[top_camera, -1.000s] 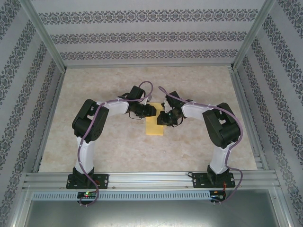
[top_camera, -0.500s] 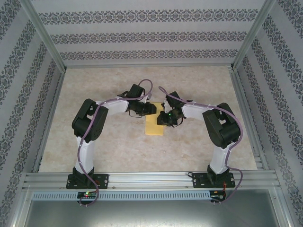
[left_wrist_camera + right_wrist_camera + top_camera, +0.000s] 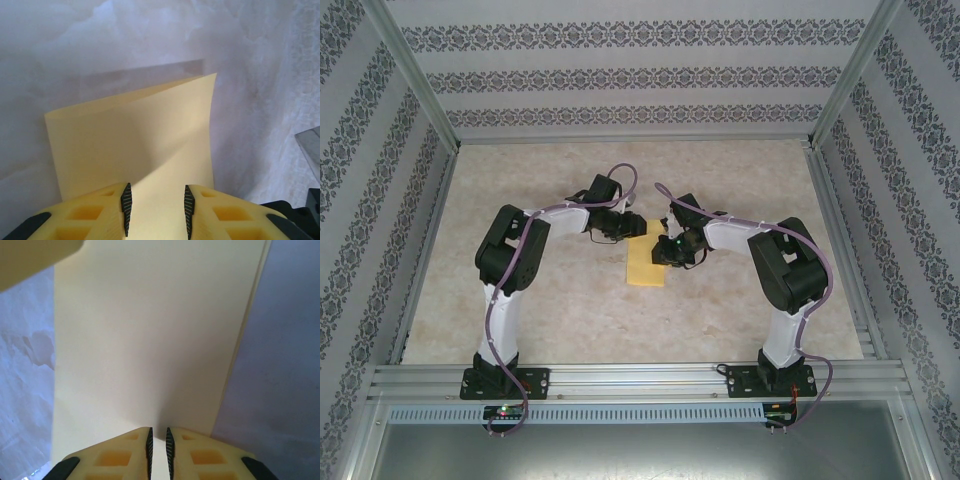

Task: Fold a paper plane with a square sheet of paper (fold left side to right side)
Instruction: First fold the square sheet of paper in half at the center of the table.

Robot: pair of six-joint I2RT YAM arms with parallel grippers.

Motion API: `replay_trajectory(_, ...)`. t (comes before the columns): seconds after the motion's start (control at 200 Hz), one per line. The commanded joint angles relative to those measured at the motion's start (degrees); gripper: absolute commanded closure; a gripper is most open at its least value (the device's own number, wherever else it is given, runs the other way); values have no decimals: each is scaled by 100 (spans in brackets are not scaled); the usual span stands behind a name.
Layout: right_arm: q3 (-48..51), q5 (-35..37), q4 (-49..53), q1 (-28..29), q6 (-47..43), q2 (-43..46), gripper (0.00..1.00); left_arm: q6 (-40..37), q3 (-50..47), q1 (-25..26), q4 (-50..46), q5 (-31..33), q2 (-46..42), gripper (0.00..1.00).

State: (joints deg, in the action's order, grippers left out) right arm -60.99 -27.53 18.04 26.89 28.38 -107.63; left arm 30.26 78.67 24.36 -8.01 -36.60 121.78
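Observation:
The square sheet of paper (image 3: 645,268) lies folded in half on the table between both arms, a tall yellow rectangle. In the left wrist view the paper (image 3: 145,135) has its upper layer lifting slightly off the lower one. My left gripper (image 3: 631,229) (image 3: 156,210) hovers at the sheet's far left corner, open, with nothing between its fingers. My right gripper (image 3: 666,250) (image 3: 158,450) rests on the sheet's right side with its fingertips almost together, tips touching the paper (image 3: 150,340). The doubled edges (image 3: 250,325) run along the right.
The marble-patterned table (image 3: 520,300) is bounded by aluminium rails (image 3: 640,378) at the front and patterned walls (image 3: 640,80) on three sides. There is free tabletop left, right and behind the sheet.
The left gripper has drawn back to the left and away from over the sheet's top, baring more yellow paper. The right gripper has stayed on the sheet.

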Motion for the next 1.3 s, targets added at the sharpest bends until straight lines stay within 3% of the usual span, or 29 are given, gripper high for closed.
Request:
replay_trajectory(0.0, 70, 300, 455, 54, -146, -238, 81, 13, -63, -66, 103, 59, 99, 64)
replay_trajectory(0.929, 114, 397, 745, 53, -346, -311, 85, 78, 1639, -684, -404, 127, 1250, 64)
replay_trajectory(1.059, 111, 406, 727, 53, -342, -311, 84, 41, 1437, -694, -222, 71, 930, 64)
replay_trajectory(1.299, 67, 391, 715, 53, -323, -345, 84, 130, 8, -579, 529, -58, -467, 64)
